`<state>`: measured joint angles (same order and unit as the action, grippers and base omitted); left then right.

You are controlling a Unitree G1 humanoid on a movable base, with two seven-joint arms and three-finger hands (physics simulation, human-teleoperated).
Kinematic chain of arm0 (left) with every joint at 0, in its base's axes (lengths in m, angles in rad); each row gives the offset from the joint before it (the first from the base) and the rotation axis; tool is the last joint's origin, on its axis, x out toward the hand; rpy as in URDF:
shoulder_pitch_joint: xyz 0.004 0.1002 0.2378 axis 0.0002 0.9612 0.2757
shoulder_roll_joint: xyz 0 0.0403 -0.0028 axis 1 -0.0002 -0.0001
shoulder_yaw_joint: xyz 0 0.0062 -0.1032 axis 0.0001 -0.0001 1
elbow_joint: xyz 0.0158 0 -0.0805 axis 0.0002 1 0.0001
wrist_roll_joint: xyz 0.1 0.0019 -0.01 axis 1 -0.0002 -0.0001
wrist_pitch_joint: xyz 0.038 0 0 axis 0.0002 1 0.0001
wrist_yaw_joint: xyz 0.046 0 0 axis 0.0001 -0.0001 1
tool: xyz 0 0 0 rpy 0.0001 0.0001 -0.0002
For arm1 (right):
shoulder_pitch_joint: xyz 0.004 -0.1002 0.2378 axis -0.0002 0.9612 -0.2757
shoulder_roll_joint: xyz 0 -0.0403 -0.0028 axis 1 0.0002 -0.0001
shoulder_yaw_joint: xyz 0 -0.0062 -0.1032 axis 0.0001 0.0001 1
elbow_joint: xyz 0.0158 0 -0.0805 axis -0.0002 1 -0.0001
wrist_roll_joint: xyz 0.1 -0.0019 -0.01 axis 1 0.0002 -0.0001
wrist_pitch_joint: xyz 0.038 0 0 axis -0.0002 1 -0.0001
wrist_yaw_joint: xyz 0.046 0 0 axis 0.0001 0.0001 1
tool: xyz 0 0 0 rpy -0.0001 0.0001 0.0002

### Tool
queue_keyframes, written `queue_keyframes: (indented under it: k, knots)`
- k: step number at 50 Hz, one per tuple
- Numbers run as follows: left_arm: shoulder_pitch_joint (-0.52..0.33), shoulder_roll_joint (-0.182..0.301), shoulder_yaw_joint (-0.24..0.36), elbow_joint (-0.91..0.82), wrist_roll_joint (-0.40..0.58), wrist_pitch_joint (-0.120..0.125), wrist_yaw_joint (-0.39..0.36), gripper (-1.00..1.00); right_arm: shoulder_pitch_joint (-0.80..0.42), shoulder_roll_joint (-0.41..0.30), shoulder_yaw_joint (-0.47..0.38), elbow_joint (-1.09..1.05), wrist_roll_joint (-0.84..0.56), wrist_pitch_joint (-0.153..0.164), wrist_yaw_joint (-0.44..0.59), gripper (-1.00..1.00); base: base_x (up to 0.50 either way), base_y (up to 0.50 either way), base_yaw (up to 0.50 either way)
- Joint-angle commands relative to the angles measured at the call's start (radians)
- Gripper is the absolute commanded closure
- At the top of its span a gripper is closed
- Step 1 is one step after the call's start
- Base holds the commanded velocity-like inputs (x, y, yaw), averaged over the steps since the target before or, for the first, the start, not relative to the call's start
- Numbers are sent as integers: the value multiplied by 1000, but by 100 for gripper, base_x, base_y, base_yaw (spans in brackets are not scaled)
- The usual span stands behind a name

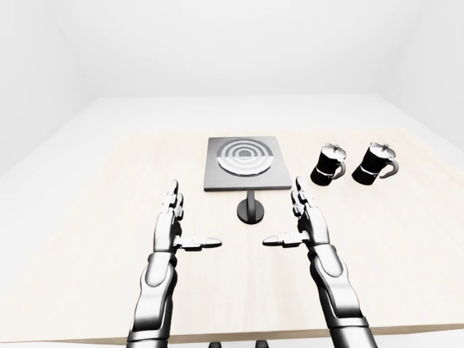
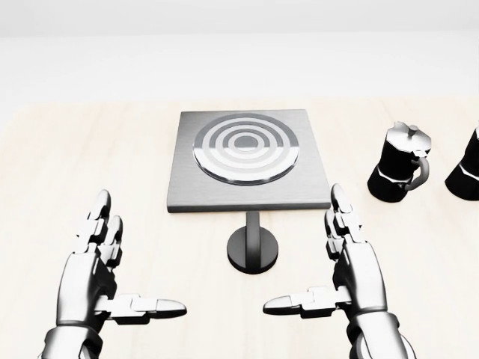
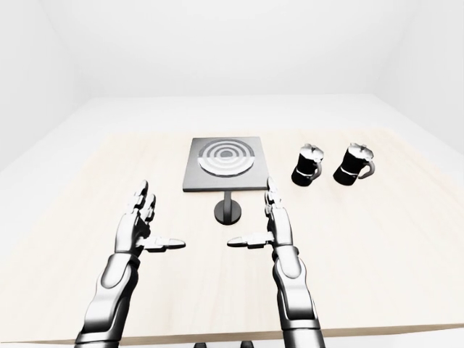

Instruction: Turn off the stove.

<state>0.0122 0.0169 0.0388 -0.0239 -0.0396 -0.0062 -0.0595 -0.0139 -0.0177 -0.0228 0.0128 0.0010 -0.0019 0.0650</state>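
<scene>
Table [image 1: 87,239]: pale wood top; its near edge runs along the bottom of the left-eye view, its far edge lies above the stove. White floor and walls surround it.
Stove [image 2: 247,161]: square grey plate with a ringed burner, upper centre of the head view, flat on the table.
Stove knob [image 2: 253,248]: dark round base with an upright bar, just below the stove's lower edge, between the two hands.
Open room: bare tabletop left of the stove and around the knob; both hands stand clear of the knob.
Moka pots: one [image 2: 399,172] right of the stove, well apart from it; a second [image 1: 374,162] further right, cut by the head view's edge.
Markings: no legible writing or brand.
Left hand [image 2: 101,277]: lower left, fingers straight and pointing up the view, thumb out toward centre; spread wide, holding nothing.
Right hand [image 2: 348,265]: lower right, mirrored pose, thumb pointing left; spread wide, holding nothing.
</scene>
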Motion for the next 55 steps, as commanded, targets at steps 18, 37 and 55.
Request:
queue_keyframes:
  k: [18,37,55]
  knots:
    - [-131,56,174,-38,-210,1,251,-100,-5,0,4,3,-7,13,-5,-100,0,0,0]
    - [-616,488,360,281,-514,94,474,-100,-12,0,2,20,-15,9,-10,-100,0,0,0]
    - [-1012,670,301,1028,-480,-81,422,-100,-13,0,3,15,-23,8,-10,-100,0,0,0]
